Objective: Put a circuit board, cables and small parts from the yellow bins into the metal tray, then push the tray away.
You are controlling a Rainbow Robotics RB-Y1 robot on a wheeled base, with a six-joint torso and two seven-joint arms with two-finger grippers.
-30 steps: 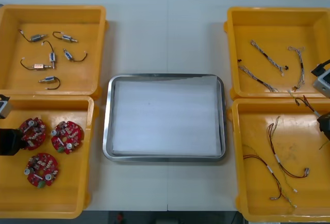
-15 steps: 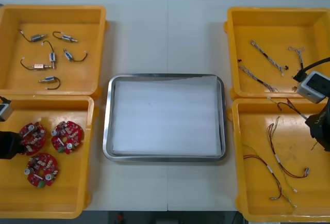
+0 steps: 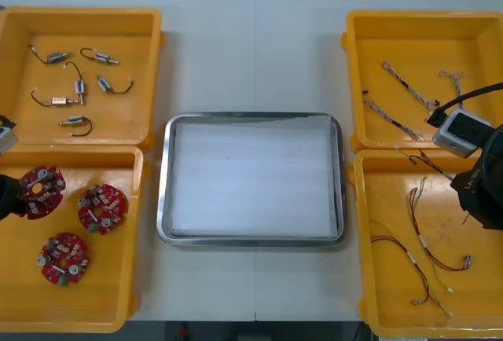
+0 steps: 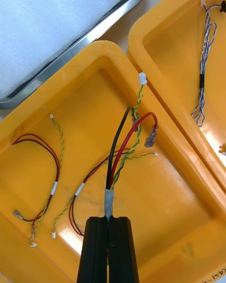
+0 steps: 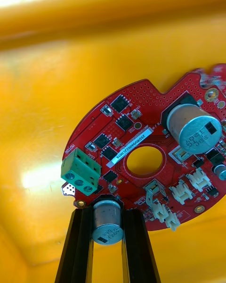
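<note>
At the table's left edge my left gripper (image 3: 11, 199) is shut on a round red circuit board (image 3: 41, 187), held a little above the near left yellow bin (image 3: 78, 309). In the left wrist view the fingers (image 5: 80, 245) pinch a silver cylinder on the edge of the red circuit board (image 5: 141, 122). My right gripper (image 3: 470, 188) is shut on a red, yellow and black cable (image 3: 420, 157) above the near right bin (image 3: 393, 302). The cable (image 4: 123, 141) rises from that gripper (image 4: 108, 226) in the right wrist view. The metal tray (image 3: 163, 199), white inside, lies between the bins.
Two more red boards (image 3: 102, 207) (image 3: 63, 249) lie in the near left bin. Small metal parts (image 3: 77, 86) sit in the far left bin. Blue and white cables (image 3: 402, 82) lie in the far right bin, red and yellow cables (image 3: 428, 254) in the near right one.
My left gripper has lifted one board off the bin floor and drawn it away from the other two. My right gripper has moved left, carrying the cable with it.
</note>
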